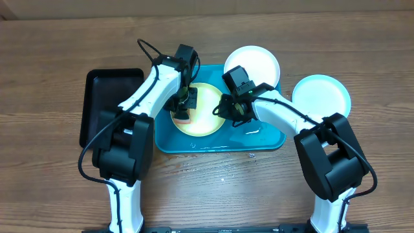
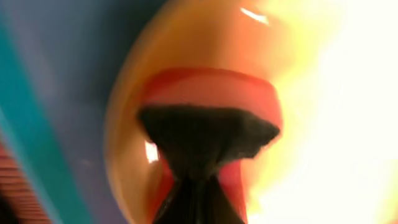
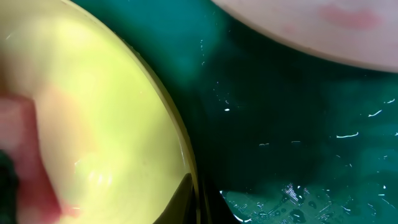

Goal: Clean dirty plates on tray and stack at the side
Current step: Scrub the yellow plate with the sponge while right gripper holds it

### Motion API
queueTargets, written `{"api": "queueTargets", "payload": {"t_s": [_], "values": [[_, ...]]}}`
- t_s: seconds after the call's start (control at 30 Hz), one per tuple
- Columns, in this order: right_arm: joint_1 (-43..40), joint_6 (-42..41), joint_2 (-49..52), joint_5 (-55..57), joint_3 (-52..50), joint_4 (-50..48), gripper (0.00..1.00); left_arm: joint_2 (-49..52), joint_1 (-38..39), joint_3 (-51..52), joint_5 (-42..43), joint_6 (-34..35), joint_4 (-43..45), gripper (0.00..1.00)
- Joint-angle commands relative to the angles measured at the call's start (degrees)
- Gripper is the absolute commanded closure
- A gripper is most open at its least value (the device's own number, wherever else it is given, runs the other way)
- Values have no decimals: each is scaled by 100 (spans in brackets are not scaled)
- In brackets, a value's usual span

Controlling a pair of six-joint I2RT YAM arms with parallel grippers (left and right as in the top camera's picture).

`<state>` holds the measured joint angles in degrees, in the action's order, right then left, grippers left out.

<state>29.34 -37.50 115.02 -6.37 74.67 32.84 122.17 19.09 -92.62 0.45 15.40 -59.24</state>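
The wooden table (image 1: 52, 45) carries the turquoise tray (image 1: 272, 139) in the middle and a smaller black tray (image 1: 107, 97) just beside it on the left. Both arms reach forward and bend inward over the turquoise tray. The left arm (image 1: 145, 90) crosses the corner of the black tray, and the right arm (image 1: 284, 116) comes in from the right side.

The yellow-green plate (image 1: 207, 110) lies flat inside the turquoise tray, between the two grippers. The white plate (image 1: 255, 65) sits at the far right corner of the tray, partly over its lip. The right wrist view shows a faint pink smear (image 3: 348, 15) on it. The light blue plate (image 1: 321, 94) lies on the table, apart from the tray on the right.

The left gripper (image 1: 184, 103) points down onto the left part of the yellow-green plate. Its fingers are closed on a sponge (image 1: 184, 117) – red with a dark layer – which is pressed on the plate surface. The right gripper (image 1: 231, 109) is at the right rim of the same plate, its jaws narrow and pinching that rim. Water drops (image 1: 251, 133) shine on the tray floor near it.
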Motion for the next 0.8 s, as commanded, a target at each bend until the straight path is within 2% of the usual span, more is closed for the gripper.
{"api": "queueTargets", "payload": {"t_s": [0.0, 0.13, 0.37, 0.5, 0.63, 0.7, 0.77], "values": [[-13, -46, 52, 142, 66, -13, 96, -2, 17, -66, 1556, -575, -103, 96], [-13, -46, 52, 142, 66, -13, 96, -2, 22, -66, 2044, -667, 55, 96], [-13, -46, 52, 144, 66, 2, 96, -2, 22, -66, 1740, -632, 811, 96], [-13, -46, 52, 144, 66, 7, 96, -2, 22, -66, 793, -393, 1209, 96], [-13, -46, 52, 144, 66, 7, 96, -2, 22, -66, -848, 260, 1156, 96], [-13, -46, 52, 164, 66, 7, 96, -4, 22, -68, -1261, 439, 1010, 96], [-13, -46, 52, 184, 66, 4, 96, -2, 22, -68, -1329, 503, 813, 96]]}}
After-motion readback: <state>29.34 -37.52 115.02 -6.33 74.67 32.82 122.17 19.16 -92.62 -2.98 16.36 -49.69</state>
